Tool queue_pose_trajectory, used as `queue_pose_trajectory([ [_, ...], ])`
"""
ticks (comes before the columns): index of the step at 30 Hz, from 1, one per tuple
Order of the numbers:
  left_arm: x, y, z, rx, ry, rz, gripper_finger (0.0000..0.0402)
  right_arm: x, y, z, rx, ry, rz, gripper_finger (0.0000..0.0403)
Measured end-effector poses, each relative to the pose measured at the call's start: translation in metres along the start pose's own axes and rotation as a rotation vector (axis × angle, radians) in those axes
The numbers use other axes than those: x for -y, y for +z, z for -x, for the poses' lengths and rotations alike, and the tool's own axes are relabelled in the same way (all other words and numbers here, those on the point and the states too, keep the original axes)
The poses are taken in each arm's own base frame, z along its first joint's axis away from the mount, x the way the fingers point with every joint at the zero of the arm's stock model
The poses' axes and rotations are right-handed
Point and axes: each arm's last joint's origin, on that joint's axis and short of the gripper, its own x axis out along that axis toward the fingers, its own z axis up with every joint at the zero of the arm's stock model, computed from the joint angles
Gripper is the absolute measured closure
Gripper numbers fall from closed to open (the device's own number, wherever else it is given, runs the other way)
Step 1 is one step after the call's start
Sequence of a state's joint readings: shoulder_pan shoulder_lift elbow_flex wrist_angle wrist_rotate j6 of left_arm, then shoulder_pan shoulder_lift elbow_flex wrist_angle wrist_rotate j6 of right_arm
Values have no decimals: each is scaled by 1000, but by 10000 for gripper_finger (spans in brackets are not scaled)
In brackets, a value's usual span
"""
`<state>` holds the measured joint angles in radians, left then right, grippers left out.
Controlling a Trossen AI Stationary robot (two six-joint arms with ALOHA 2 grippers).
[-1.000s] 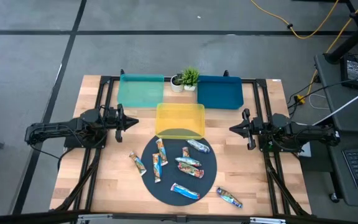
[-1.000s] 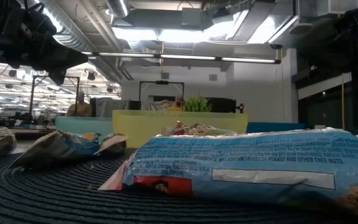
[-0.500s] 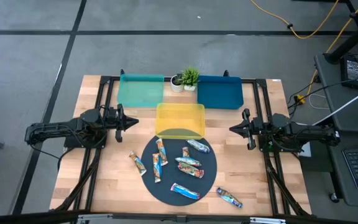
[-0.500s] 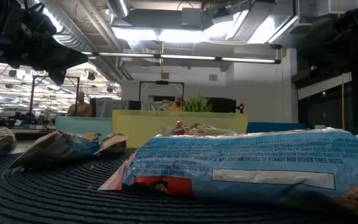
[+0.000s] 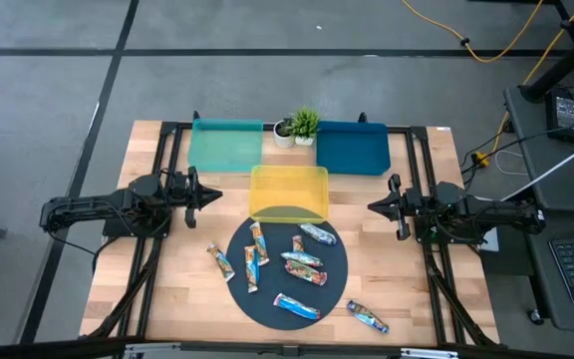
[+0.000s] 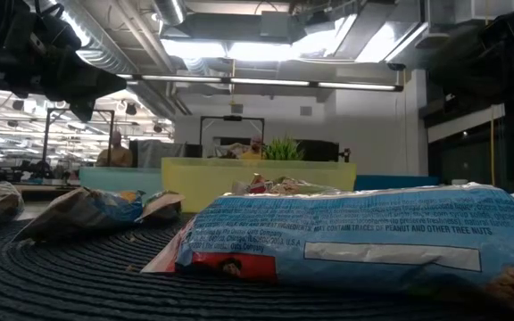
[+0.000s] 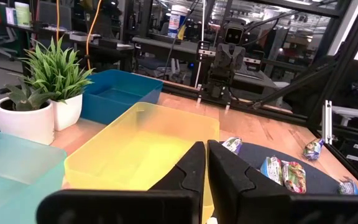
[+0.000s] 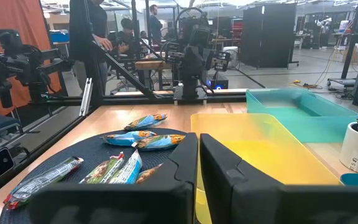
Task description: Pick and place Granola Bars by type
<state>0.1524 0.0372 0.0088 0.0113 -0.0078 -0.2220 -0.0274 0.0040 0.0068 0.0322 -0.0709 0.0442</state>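
Observation:
Several foil-wrapped granola bars (image 5: 304, 263) lie flat on a round dark mat (image 5: 333, 289) at the table's near middle. One bar (image 5: 220, 261) rests on the wood just left of the mat, and another (image 5: 367, 317) lies off its near right edge. In the low view one bar (image 6: 355, 236) fills the foreground. My left gripper (image 5: 212, 195) hovers shut at the table's left, level and pointing right (image 7: 206, 146). My right gripper (image 5: 374, 206) hovers shut at the table's right, pointing left (image 8: 199, 138). Neither is near a bar.
A yellow tray (image 5: 288, 191) sits just beyond the mat, between the two grippers. A teal tray (image 5: 225, 147) and a blue tray (image 5: 351, 147) stand at the far edge, with a potted plant (image 5: 305, 125) and a small white pot (image 5: 284, 133) between them. People show in the room behind.

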Motion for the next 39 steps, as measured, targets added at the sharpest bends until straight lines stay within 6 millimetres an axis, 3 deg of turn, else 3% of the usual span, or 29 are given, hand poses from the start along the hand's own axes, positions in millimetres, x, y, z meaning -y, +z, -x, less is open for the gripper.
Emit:
queue_pose_trajectory([
  [21, -1, 2, 0, 35, 56, 4, 389, 1, 0, 0, 1, -25, 23, 380],
  [28, -2, 4, 0, 56, 83, 90, 392, 1, 1, 0, 10, -26, 0, 380],
  [34, 1, 20, 3, 172, 87, 126, 393, 1, 1, 0, 10, -26, -60, 380],
  [39, 14, 67, 12, 209, 55, 20, 390, 1, 2, 0, 20, -25, -69, 380],
])
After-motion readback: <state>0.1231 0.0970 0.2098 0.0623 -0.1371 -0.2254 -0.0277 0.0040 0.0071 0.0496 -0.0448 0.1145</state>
